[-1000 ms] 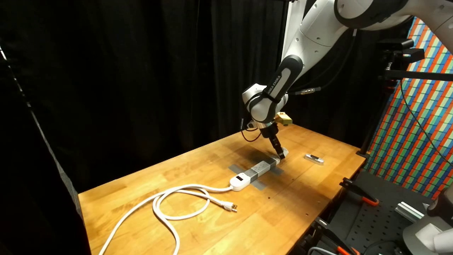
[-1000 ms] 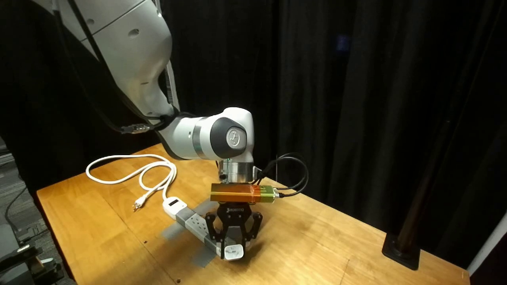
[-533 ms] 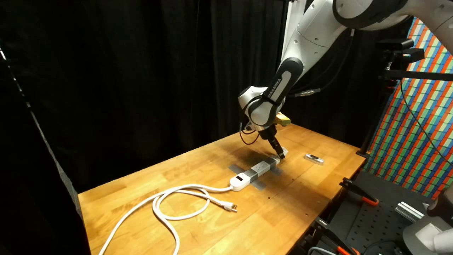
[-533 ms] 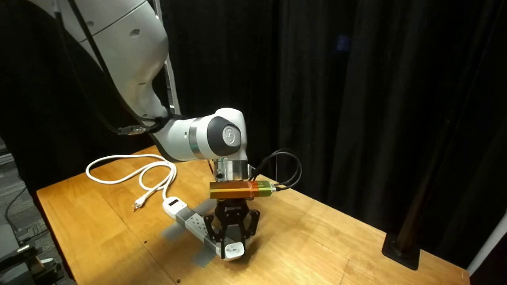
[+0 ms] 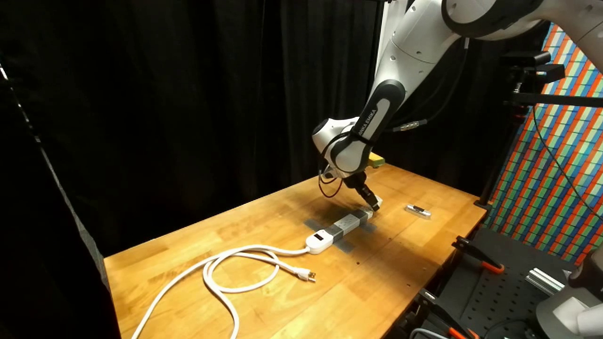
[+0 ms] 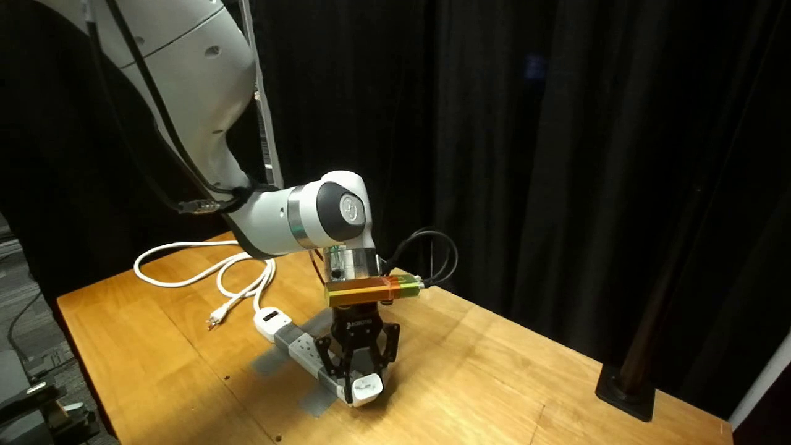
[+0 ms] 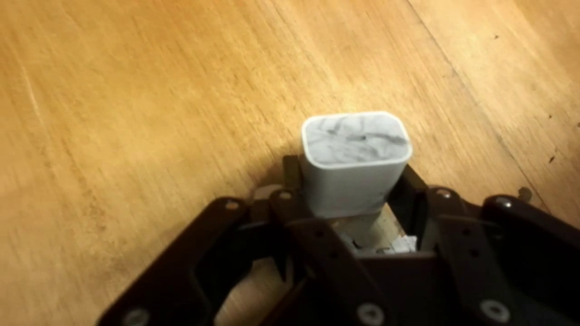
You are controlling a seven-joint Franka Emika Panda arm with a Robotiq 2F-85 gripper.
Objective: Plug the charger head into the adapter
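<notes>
The charger head [image 7: 355, 140], a small white block with a marbled grey face, sits between the fingers of my gripper [image 7: 353, 177], which is shut on it. In an exterior view the charger head [image 6: 368, 387] shows at the far end of the adapter [image 6: 305, 351], its face tilted outward. The adapter [image 5: 349, 223], a white and grey bar, lies taped to the table. My gripper [image 5: 375, 207] leans at a slant over that end of the bar. Whether the head's prongs meet a socket is hidden behind the fingers and the block.
Grey tape strips [image 5: 345, 246] cross over the adapter. Its looped white cable [image 5: 240, 288] spreads over the table. A small silver and dark piece [image 5: 418, 211] lies beyond the gripper. Clamps [image 5: 492, 267] grip the table edge, and a black stand base [image 6: 625, 397] stands at a corner.
My wrist has swung over and sunk, so the gripper leans more while its fingertips stay nearly in place. The charger head has tipped slightly with it. The adapter has not moved.
</notes>
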